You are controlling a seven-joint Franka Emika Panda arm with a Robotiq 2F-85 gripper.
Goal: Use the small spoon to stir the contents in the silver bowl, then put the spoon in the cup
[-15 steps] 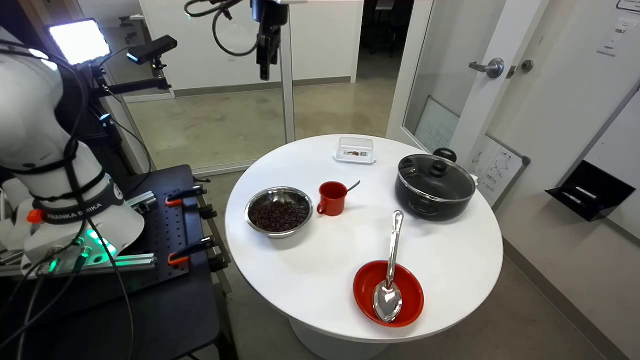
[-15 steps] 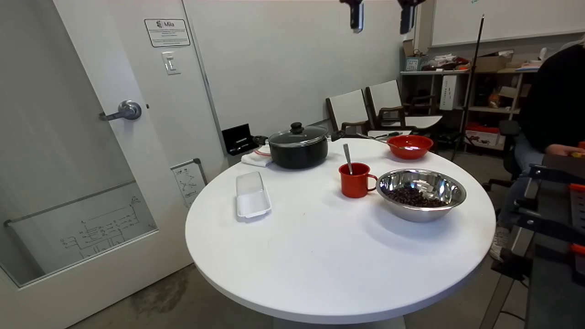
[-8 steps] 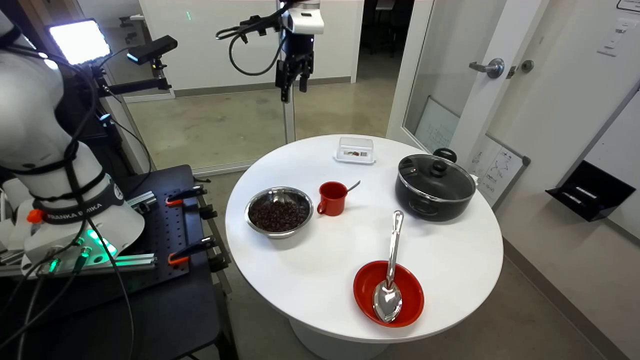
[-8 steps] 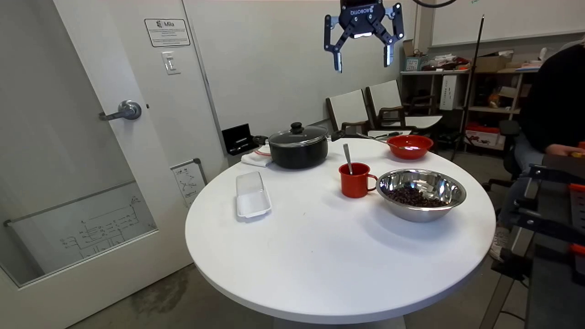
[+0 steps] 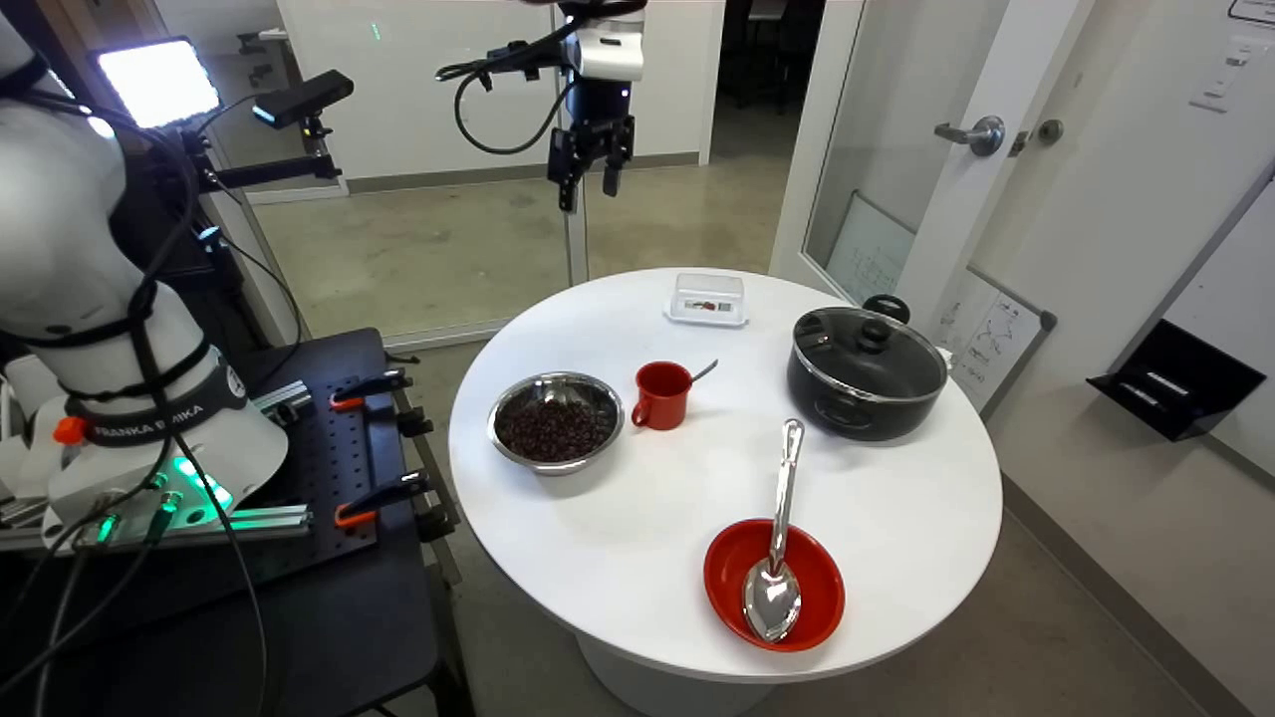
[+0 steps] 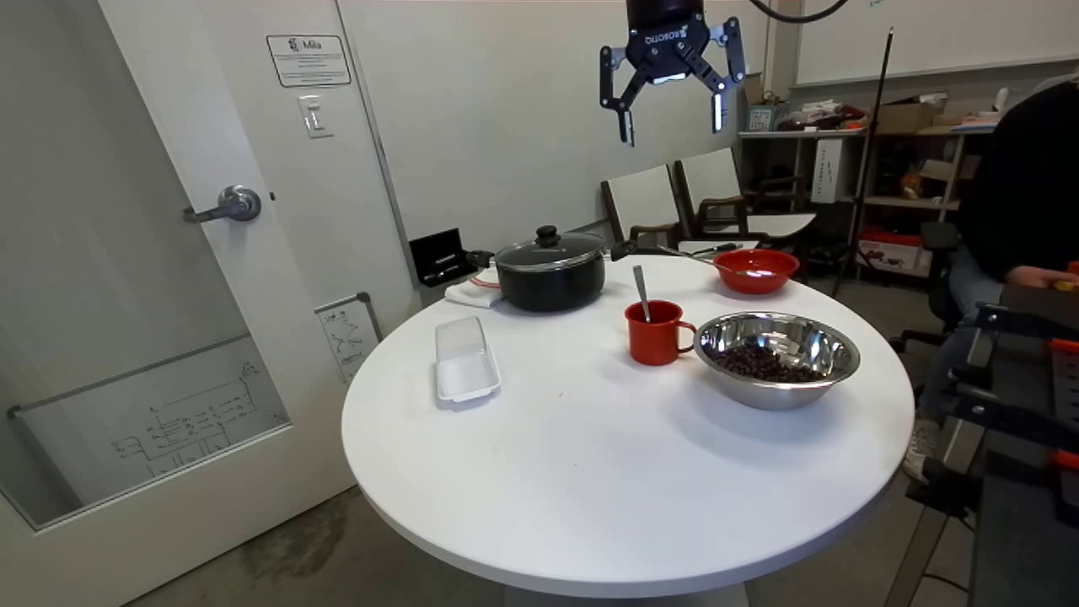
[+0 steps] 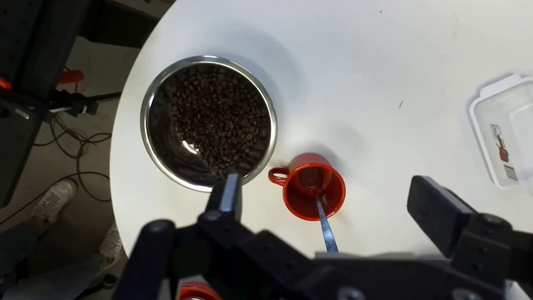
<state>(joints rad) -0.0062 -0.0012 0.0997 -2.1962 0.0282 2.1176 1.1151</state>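
I've got the black two-fingered gripper (image 6: 673,133) up in the air, pointing down, well above the round white table (image 6: 539,472), its fingers (image 6: 627,131) spread wide and released. And there's the thin, slim-handled grey small spoon (image 6: 642,295), leaning in the small red cylindrical cup (image 6: 652,341), handle poking up past the rim; its lower end I can't make out. Just beside it, the round, shiny silver metal bowl (image 6: 771,394) holds dark brown beans (image 7: 225,116); my wrist view has the cup's handle on the bowl's side, a sliver of tabletop between. Across the table, the shallow red dish (image 5: 825,583) carries the long silver spoon (image 5: 772,602), handle jutting over the rim. Black pot (image 6: 548,288), see-through lid (image 6: 548,253) on; clear-and-white plastic container (image 5: 707,302) near the edge.
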